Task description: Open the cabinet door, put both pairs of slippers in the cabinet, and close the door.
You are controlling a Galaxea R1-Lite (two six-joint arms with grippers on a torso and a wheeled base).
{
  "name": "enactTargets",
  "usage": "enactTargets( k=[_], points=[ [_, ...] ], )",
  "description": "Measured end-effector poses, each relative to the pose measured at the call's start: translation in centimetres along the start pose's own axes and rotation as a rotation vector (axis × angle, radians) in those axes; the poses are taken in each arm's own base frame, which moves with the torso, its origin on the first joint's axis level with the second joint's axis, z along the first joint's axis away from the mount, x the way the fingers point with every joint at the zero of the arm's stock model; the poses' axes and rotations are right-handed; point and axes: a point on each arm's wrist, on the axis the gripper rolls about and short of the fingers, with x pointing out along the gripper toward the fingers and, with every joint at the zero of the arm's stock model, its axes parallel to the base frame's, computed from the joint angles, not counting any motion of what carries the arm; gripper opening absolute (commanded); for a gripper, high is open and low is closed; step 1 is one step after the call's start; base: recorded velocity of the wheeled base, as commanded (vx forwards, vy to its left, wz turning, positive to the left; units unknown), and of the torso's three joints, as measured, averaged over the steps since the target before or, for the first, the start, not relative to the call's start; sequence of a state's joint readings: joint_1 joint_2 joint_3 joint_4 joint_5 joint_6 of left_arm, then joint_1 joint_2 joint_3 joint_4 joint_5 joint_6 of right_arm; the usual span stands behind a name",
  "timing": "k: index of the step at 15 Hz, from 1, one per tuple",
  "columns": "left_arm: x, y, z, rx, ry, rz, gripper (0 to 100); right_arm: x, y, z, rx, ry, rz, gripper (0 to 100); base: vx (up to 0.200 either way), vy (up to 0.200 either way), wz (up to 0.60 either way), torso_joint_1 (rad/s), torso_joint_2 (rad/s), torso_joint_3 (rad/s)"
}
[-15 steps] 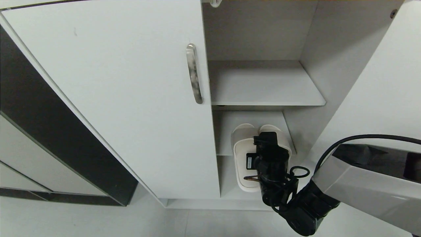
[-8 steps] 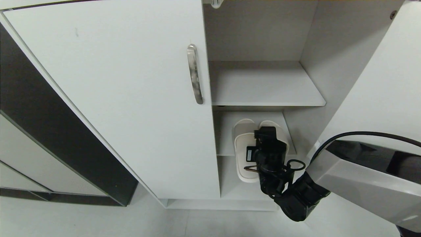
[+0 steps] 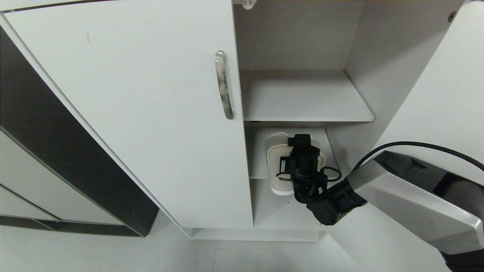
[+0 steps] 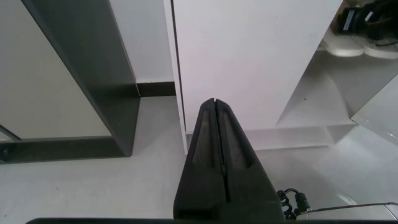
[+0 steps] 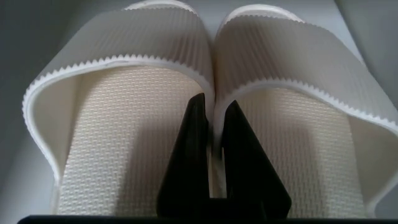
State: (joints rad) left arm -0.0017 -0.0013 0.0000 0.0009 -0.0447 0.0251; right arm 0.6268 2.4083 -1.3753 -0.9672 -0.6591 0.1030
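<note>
Where the right wrist view looks along the right end effector [image 5: 212, 109], its two black fingers [image 5: 194, 134] are clenched on the pair of slippers [image 5: 124, 130], pinching the touching inner edges of the two cream slippers between them. The slippers lie side by side, toes pointing away from the end effector, ribbed straps up.

Head view: right end effector [image 3: 298, 141] sits over the pair of slippers [image 3: 274, 166], inside the cabinet [image 3: 295, 34] at the level of the lower shelf [image 3: 257, 151]. Toes are above the shelf; heels overhang its front edge. Cannot tell whether the soles rest on the shelf.

Upper shelf [image 3: 302, 98] is directly above. Right door [image 3: 435, 113] stands open; left door [image 3: 132, 113] is shut, with a metal handle [image 3: 224, 85] at its inner edge.

Left end effector [image 4: 214, 106]: fingers pressed together, holding nothing, low above the floor [image 4: 93, 180] in front of the shut left door, well apart from the slippers.
</note>
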Motion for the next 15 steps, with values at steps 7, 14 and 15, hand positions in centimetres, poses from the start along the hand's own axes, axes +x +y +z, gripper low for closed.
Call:
enactTargets(
  k=[7,14,15],
  points=[
    [0.0,0.0,0.0,0.0,0.0,0.0,0,2.7,0.4,2.3,0.05,-0.052,0.008,0,0.0,0.0,0.0,0.0,0.0,0.0],
    [0.0,0.0,0.0,0.0,0.0,0.0,0,4.0,0.6,1.4,0.047,-0.057,-0.001,0,0.0,0.0,0.0,0.0,0.0,0.0],
    [0.0,0.0,0.0,0.0,0.0,0.0,0,4.1,0.4,1.2,0.044,-0.052,-0.004,0,0.0,0.0,0.0,0.0,0.0,0.0]
  ],
)
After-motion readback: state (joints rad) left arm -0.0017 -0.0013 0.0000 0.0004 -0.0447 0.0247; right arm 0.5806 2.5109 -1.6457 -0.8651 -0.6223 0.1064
